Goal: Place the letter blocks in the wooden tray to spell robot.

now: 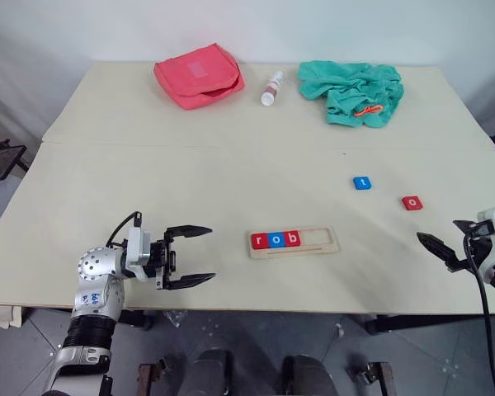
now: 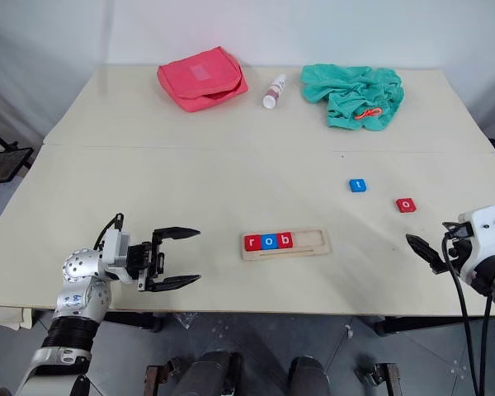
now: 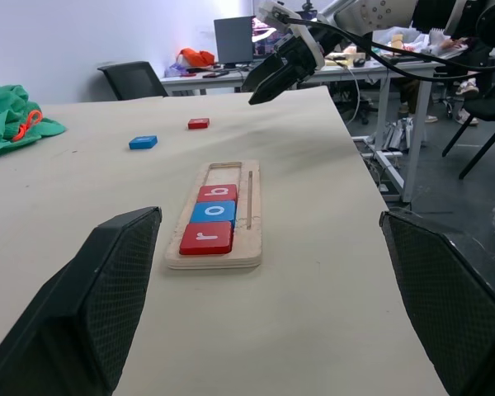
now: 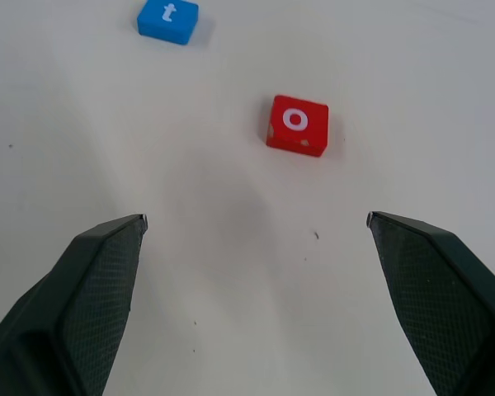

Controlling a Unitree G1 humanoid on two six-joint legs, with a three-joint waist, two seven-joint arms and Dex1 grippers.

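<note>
From the head camera I count three letter blocks (image 1: 275,239), r, o, b, seated in the wooden tray (image 1: 294,242); two more, a blue t (image 1: 362,183) and a red o (image 1: 412,203), lie right of the tray. My left gripper (image 1: 189,256) hangs left of the tray, spread and empty. In the right wrist view my right gripper (image 4: 256,223) gapes empty near that red o.

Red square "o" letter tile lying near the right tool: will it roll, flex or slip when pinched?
The red square "o" letter tile lies flat on the pale table, so it probably won't roll. It looks rigid and likely light. Its thin edges may slip.
</note>
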